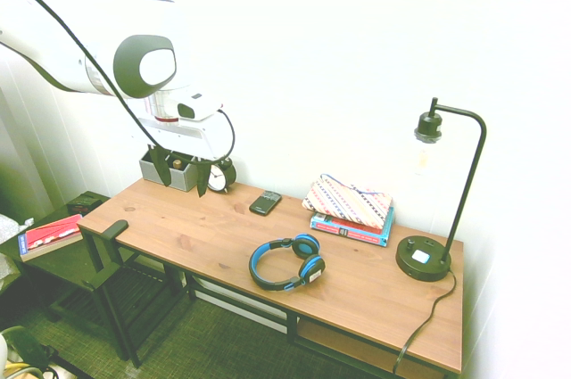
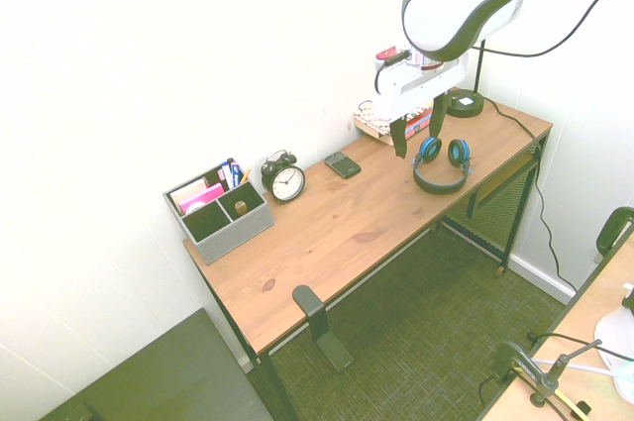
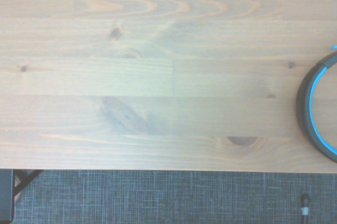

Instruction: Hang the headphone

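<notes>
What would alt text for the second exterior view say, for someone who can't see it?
Blue-trimmed black headphones lie on a wooden desk, with the robot's open, empty hand above the desk. A black hook-shaped stand is at the desk's front edge; an organizer, alarm clock, phone-like device, books and a lamp base line the back.
</notes>
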### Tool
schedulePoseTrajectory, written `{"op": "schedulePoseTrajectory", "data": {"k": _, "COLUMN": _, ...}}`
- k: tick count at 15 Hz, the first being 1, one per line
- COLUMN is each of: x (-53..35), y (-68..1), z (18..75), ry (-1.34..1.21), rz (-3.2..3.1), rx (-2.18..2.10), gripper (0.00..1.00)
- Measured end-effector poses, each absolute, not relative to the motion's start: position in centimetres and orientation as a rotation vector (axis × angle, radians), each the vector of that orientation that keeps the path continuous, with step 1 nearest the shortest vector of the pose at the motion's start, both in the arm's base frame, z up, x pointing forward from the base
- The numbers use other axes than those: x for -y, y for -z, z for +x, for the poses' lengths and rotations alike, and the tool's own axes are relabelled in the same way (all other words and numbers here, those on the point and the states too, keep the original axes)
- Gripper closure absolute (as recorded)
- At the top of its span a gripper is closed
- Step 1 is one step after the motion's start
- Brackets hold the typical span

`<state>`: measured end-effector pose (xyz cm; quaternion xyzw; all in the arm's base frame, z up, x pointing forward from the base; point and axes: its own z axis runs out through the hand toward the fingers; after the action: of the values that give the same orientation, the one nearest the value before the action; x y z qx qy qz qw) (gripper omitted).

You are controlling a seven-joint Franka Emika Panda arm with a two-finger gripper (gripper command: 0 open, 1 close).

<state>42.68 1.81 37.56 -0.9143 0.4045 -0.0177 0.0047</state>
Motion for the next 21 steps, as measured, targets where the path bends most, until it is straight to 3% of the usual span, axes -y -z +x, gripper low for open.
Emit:
{"op": "schedulePoseTrajectory", "data": {"k": 5, "x": 0.4, "y": -36.0, "z": 43.6, "ry": 0.114, "rz": -2.984, "rx": -1.074, "gripper": 0.0}}
{"op": "schedulePoseTrajectory", "data": {"k": 12, "x": 2.2, "y": -24.9, "z": 45.0, "ry": 0.186, "rz": -3.157, "rx": -0.675, "gripper": 0.0}}
{"op": "schedulePoseTrajectory", "data": {"k": 20, "x": 7.2, "y": -19.7, "z": 46.6, "ry": 0.267, "rz": -3.141, "rx": -0.696, "gripper": 0.0}}
{"op": "schedulePoseTrajectory", "data": {"k": 21, "x": 7.7, "y": -19.1, "z": 47.1, "ry": 0.268, "rz": -3.139, "rx": -0.709, "gripper": 1.0}}
